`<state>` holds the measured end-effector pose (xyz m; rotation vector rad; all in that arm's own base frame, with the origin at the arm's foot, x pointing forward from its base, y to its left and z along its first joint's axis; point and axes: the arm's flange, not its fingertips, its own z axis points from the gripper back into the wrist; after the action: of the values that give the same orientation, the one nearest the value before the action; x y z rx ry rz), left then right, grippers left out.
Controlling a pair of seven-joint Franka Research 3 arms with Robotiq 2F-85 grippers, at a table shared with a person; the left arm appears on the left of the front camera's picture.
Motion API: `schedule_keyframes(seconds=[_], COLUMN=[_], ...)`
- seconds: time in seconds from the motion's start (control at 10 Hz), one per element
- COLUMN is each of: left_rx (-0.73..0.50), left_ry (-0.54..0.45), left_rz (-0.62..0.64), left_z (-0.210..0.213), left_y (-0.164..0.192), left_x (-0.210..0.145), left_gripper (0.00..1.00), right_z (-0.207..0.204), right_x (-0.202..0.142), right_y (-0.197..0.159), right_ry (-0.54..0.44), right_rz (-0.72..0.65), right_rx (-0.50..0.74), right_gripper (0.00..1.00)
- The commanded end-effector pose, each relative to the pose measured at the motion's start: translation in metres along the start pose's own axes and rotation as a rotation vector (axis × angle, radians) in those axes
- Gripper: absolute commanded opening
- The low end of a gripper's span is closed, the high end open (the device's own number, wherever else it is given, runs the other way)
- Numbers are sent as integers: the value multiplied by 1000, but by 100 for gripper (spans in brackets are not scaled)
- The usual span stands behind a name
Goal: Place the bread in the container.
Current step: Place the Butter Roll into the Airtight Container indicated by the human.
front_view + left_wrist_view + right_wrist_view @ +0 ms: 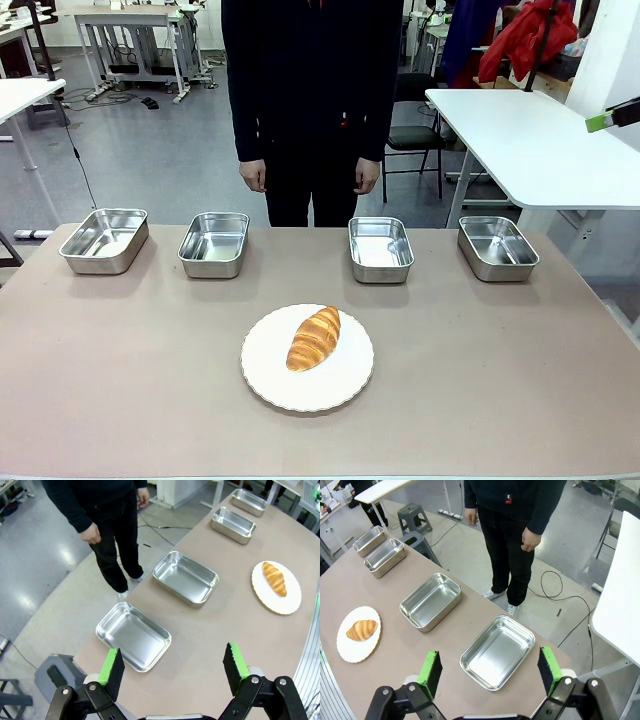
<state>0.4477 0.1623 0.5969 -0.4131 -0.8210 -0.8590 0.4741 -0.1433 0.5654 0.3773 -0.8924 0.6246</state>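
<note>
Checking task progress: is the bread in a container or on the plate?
Not in. The bread lies on the white plate; all four steel pans sit empty.

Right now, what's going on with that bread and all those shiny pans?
Nobody is touching anything yet. The croissant-like bread lies on a round white plate in the middle of the table. Four empty steel pans sit in a row along the far edge. The person stands behind them with hands down at their sides. The left gripper and the right gripper hang open above the table's ends, holding nothing.
</note>
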Motion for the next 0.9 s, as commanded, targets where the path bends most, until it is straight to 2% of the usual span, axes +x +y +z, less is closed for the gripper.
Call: schedule_keyframes(seconds=[0.0, 0.8], left_rx=[-4, -4], left_ry=[-2, -2], left_rz=[-6, -6], left_z=[0, 0], left_y=[-1, -1], left_x=[1, 1], left_gripper=[100, 100], right_z=[0, 0], right_x=[1, 1], right_y=[1, 1], right_ry=[-7, -7], right_rz=[2, 2], right_rx=[3, 3], right_gripper=[100, 100])
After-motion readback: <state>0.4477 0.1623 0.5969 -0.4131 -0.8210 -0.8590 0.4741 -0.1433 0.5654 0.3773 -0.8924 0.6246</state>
